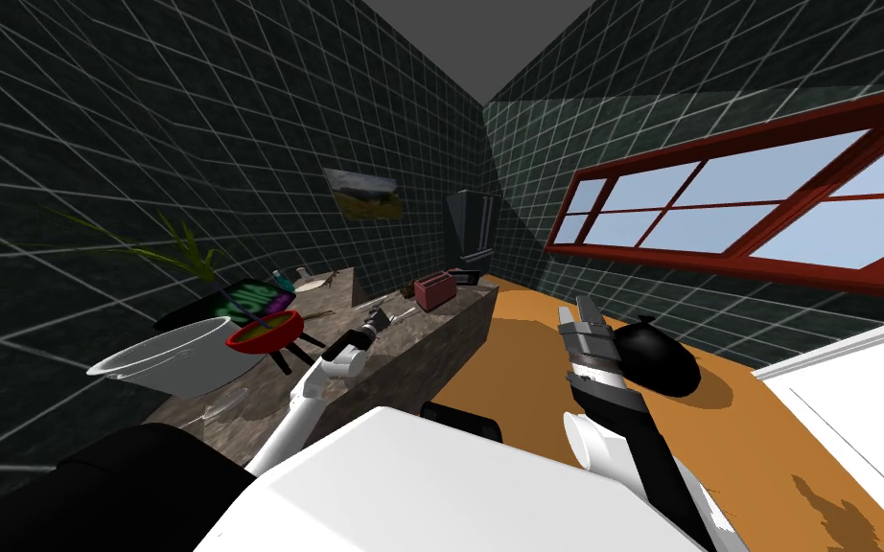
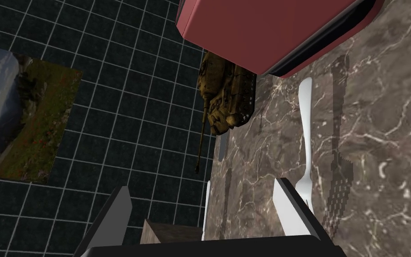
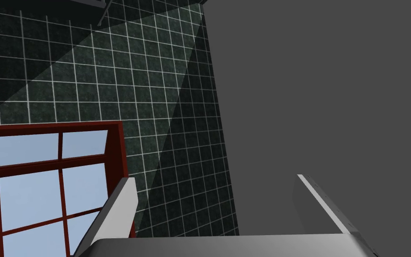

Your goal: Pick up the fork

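Left gripper (image 2: 202, 189) spread wide, low over the counter (image 2: 378, 134) — white fork (image 2: 306, 129) flat there, tines just beside one finger, handle toward the toaster (image 2: 271, 31). Right gripper (image 3: 213, 180) wide too.

Brown marble countertop (image 2: 378, 134) (pale veins), smooth matt white fork (image 2: 306, 129), smooth dull-red toaster (image 2: 262, 31)

White fork (image 2: 306, 134) lies flat on marbled counter (image 2: 378, 134).
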